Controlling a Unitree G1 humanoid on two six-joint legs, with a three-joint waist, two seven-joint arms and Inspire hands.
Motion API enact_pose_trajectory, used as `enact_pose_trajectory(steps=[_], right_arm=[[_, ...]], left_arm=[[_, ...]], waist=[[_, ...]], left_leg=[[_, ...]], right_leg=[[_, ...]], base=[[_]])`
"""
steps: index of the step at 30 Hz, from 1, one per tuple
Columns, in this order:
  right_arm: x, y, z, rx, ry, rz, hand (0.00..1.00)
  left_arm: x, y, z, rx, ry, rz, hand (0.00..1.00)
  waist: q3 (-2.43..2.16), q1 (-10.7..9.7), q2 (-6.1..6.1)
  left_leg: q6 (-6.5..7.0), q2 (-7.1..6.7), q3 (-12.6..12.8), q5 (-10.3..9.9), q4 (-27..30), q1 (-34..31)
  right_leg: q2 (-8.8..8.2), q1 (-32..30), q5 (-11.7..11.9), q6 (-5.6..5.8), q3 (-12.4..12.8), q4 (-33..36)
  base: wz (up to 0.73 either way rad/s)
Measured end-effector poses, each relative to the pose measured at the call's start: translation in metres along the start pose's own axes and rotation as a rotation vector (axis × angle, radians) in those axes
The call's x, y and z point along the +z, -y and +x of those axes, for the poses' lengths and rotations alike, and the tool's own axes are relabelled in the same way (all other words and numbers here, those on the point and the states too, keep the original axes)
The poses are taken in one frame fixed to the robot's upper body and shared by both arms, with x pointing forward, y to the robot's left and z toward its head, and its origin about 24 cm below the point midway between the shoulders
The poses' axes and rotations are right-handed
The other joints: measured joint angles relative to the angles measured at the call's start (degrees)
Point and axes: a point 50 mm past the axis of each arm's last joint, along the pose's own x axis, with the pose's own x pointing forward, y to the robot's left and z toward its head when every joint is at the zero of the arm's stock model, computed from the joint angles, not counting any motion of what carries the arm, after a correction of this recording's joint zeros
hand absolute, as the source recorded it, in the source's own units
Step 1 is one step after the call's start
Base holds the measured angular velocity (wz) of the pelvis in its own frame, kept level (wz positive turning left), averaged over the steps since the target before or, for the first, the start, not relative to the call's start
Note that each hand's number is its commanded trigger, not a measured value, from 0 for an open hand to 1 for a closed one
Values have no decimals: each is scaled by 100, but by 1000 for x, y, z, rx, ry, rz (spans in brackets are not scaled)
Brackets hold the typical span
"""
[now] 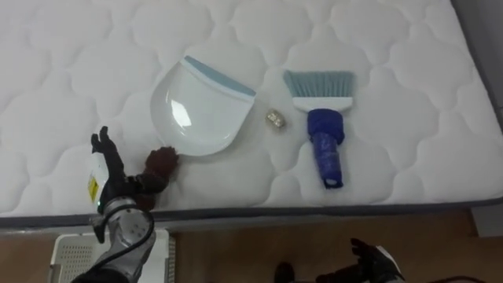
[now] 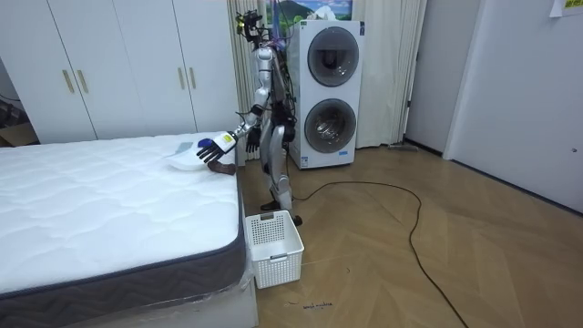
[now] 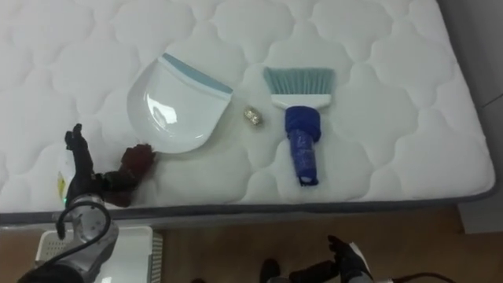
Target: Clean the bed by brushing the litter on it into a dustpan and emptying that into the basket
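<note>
Yellow sticker (image 1: 92,189) on the left wrist, print too small to read; yellow note (image 2: 556,7) high on the wall in the room view, also unreadable. Robot stands at the bed's (image 1: 409,71) long edge, stacked washers (image 2: 326,96) behind it. Left hand (image 1: 108,167) reaches over the mattress edge: open, fingers (image 1: 146,184) stretched loosely forward, left of the brown handle (image 1: 163,160), thumb reaching out to it; contact not clear, nothing gripped. Handle belongs to the white dustpan (image 1: 200,110), just beyond and right of this hand, blue lip on its far side. Small crumpled scrap (image 1: 275,118) farther right of the hand, just past the pan. Brush (image 1: 324,130) beyond that, bristles away, blue handle toward the robot. Right hand (image 1: 379,262) hangs low below the bed edge, well right of the left hand, fingers loose, empty. White basket (image 1: 72,255) on the floor under the left forearm.
</note>
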Motion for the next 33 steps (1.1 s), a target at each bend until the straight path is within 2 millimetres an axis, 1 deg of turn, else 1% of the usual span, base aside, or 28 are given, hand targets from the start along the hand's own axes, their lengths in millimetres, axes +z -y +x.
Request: enact_pose_trajectory(steps=[12,15,17,19,20,23,27,29,31,33], right_arm=[[1,0,0,-1,2,4,0],[3,0,1,-1,6,1,0],[6,-1,1,6,16,-15,0],[9,-3,2,10,22,-12,0],[10,-4,2,12,25,-3,0],[14,-4,2,11,46,1,0],[17,-3,2,7,71,7,0],[19,-3,2,5,84,13,0],[21,-4,2,7,95,20,0],[22,-3,2,5,99,31,0]], left_arm=[[2,-2,1,41,5,-19,0],[8,-2,4,46,25,-35,0],[12,-2,7,48,35,-42,0],[15,-1,7,50,33,-58,0],[17,-1,9,54,32,-72,0],[18,0,9,53,28,-87,0],[20,1,9,35,40,-96,0],[21,2,9,32,45,-103,0],[21,1,9,32,45,-105,0],[22,1,10,37,39,-123,0]], waist=[[-1,-53,7],[0,-74,2],[3,-140,-2],[21,-178,-23],[37,-203,-40],[56,-280,-23],[70,-339,-9],[72,-362,1],[79,-369,9],[82,-368,15]], left_leg=[[0,2,-2,0,73,-22],[2,2,1,-1,191,-152],[5,2,3,-3,255,-239],[6,6,12,-4,301,-245],[18,7,36,-19,332,-252],[7,18,66,-47,424,-346],[-14,39,72,-90,565,-560],[-18,71,74,-102,650,-733],[-33,125,82,-129,726,-819],[-41,150,81,-147,769,-898]], right_leg=[[-3,-19,-10,-17,19,28],[-7,-136,-10,-18,44,125],[-14,-228,-15,-25,55,202],[-19,-241,-39,-43,63,240],[-33,-281,-96,-50,75,330],[-54,-411,-153,-67,86,504],[-59,-636,-182,-112,102,686],[-34,-793,-164,-140,105,722],[5,-851,-146,-163,100,718],[13,-913,-137,-180,74,732]], base=[[0],[-1],[0],[0],[0],[0],[-3],[-5],[-6],[-4]])
